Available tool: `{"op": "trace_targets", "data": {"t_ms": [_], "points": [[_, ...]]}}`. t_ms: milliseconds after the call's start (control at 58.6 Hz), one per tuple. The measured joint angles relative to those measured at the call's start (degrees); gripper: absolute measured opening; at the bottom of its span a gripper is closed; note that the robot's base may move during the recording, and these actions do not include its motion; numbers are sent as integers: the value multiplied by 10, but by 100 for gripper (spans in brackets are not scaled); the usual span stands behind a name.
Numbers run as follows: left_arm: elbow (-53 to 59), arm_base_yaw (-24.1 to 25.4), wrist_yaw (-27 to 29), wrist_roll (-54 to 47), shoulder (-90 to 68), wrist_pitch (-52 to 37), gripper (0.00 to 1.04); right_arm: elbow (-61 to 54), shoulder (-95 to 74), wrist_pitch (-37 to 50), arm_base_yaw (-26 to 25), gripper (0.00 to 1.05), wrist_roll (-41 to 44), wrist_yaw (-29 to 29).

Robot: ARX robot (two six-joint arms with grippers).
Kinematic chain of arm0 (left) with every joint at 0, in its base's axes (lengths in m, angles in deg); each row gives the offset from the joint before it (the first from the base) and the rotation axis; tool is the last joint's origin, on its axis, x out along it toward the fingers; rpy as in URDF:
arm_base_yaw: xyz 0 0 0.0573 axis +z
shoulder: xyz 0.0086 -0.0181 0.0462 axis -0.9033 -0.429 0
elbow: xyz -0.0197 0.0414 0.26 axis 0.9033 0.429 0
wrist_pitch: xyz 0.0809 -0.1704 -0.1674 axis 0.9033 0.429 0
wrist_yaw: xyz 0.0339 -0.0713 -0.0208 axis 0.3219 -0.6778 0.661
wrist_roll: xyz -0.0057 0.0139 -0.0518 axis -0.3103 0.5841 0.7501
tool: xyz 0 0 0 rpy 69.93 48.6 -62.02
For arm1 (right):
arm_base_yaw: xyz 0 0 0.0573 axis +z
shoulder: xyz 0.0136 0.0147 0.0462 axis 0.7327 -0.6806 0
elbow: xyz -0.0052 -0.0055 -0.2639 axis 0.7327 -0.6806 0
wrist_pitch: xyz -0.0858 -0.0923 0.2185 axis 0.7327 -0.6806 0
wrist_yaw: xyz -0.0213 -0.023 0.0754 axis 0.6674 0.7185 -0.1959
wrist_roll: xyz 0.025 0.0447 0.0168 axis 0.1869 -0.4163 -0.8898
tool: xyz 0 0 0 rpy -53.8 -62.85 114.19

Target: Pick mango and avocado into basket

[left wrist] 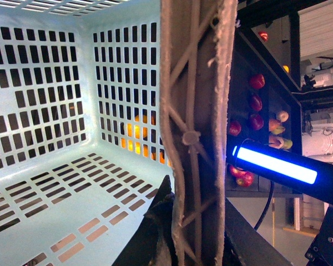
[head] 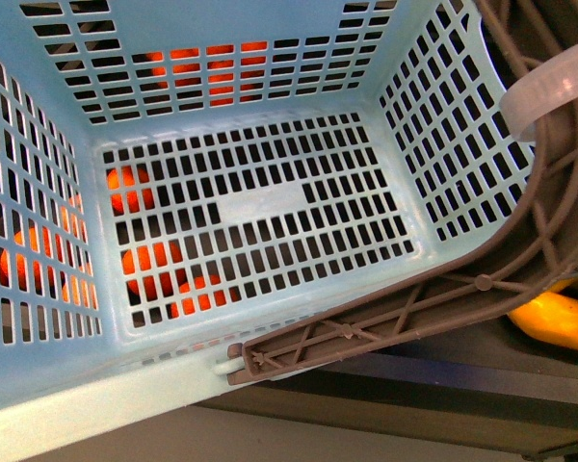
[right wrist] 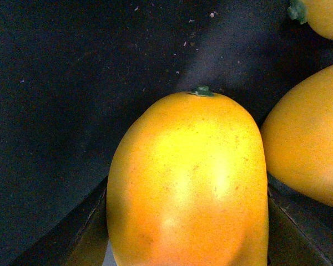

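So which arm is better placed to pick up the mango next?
The right. Its wrist view is filled by a mango, with dark fingers on either side of it. The left wrist view is instead pressed up against the handle of the basket.

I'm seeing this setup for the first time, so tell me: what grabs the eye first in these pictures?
The pale teal basket fills the front view, empty inside, with orange fruit glowing through its slotted walls and floor. In the right wrist view a big yellow-orange mango fills most of the picture against a dark surface, with another mango close beside it.
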Motion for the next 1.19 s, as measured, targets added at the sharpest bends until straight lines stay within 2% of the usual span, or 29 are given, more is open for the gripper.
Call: {"op": "trace_targets", "data": {"t_ms": [409, 631, 870, 989, 1194], "points": [[0, 0, 0, 0, 0, 0, 8, -123, 133, 84, -24, 65, 62, -1], [0, 0, 0, 0, 0, 0, 8, -245, 306, 152, -69, 65, 134, -15], [0, 0, 0, 0, 0, 0, 8, -344, 523, 147, -91, 65, 198, -46], [0, 0, 0, 0, 0, 0, 8, -367, 678, 118, -59, 65, 251, -56], [0, 0, 0, 0, 0, 0, 8, -364, 791, 106, 55, 65, 295, -22]]}}
